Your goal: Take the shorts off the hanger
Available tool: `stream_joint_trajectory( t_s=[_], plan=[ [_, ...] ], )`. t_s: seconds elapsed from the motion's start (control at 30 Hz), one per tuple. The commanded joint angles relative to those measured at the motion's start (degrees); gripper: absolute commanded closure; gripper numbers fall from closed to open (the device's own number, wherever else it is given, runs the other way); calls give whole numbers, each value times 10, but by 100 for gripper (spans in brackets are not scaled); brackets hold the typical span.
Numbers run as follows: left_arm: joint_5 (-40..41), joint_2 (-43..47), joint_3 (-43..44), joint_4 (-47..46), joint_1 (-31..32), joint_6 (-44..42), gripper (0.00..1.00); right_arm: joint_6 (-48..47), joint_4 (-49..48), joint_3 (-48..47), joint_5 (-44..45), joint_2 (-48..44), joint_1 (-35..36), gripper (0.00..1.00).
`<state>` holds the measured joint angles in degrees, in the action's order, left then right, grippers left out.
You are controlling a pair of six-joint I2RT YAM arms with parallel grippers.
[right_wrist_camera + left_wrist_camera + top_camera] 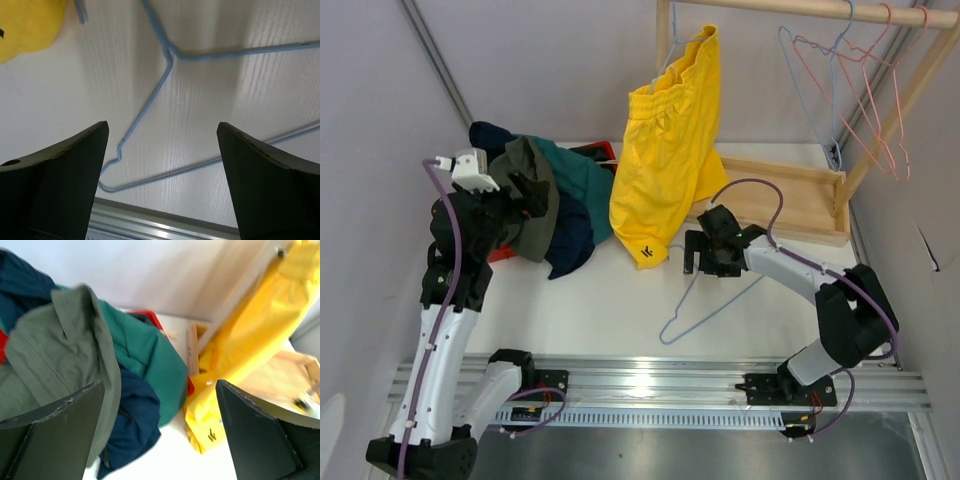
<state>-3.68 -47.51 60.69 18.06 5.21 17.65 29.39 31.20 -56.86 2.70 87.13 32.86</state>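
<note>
Both empty, fingers apart: L gripper (pixel 160 390) over heaped olive-grey fabric shorts (pixel 55 340), R gripper (pixel 161 127) over bare blue wire hanger (pixel 169 54); I'd grab hanging bright yellow shorts (pixel 665 160) next.

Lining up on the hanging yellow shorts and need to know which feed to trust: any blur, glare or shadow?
Top external: sharp, evenly lit, one glare patch on the metal rail. Left wrist: soft throughout, yellow shorts smeared, wall washed out. Right wrist: crisp on the blue hanger, broad soft shadows across the table.
</note>
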Motion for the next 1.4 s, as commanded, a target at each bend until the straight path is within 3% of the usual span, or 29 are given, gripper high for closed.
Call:
stream_joint_trajectory(
  t_s=[0.0, 0.4, 0.63, 0.73, 0.77, 1.37],
  plan=[
    [-54, 36, -30, 1, 3, 17, 1, 43, -53, -37, 74, 38, 19, 5],
    [-95, 114, -90, 26, 4, 19, 1, 130, 6, -100, 225, 180, 111, 9],
    [-100, 143, -106, 39, 3, 4, 1, 191, -19, -48, 240, 160, 120, 12],
    [-110, 148, -116, 34, 4, 7, 1, 209, -38, -37, 237, 170, 128, 24],
    [-111, 148, -116, 33, 3, 7, 1, 217, -40, -37, 236, 175, 131, 33],
    [-106, 160, -130, 35, 4, 7, 1, 274, -143, 42, 184, 231, 160, 76]
  ],
)
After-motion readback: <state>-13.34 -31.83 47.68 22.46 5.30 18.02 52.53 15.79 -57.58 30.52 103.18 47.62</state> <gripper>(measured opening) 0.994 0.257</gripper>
